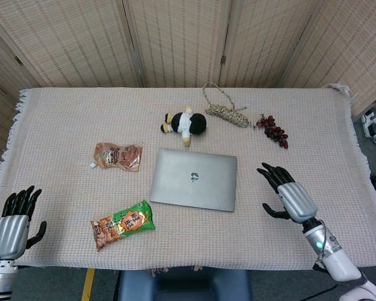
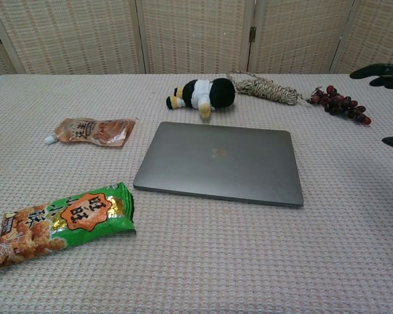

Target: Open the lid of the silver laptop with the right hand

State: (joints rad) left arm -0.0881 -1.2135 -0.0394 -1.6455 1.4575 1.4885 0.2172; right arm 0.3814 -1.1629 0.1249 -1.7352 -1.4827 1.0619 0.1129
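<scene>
Laptop [image 1: 193, 179] on woven tablecloth [image 1: 62, 119].

Both views are being lit brightly and evenly from overhead. Only faint, soft shadows are being cast on the surface [image 1: 313, 125]. Everything is being rendered sharply, without glare.

Woven folding screen [image 1: 175, 41] behind table [image 1: 62, 119]

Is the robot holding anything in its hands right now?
No, nothing is held. The right robot hand is open with fingers spread, apart from the closed silver laptop. The left robot hand is open too, near the table's corner.
</scene>
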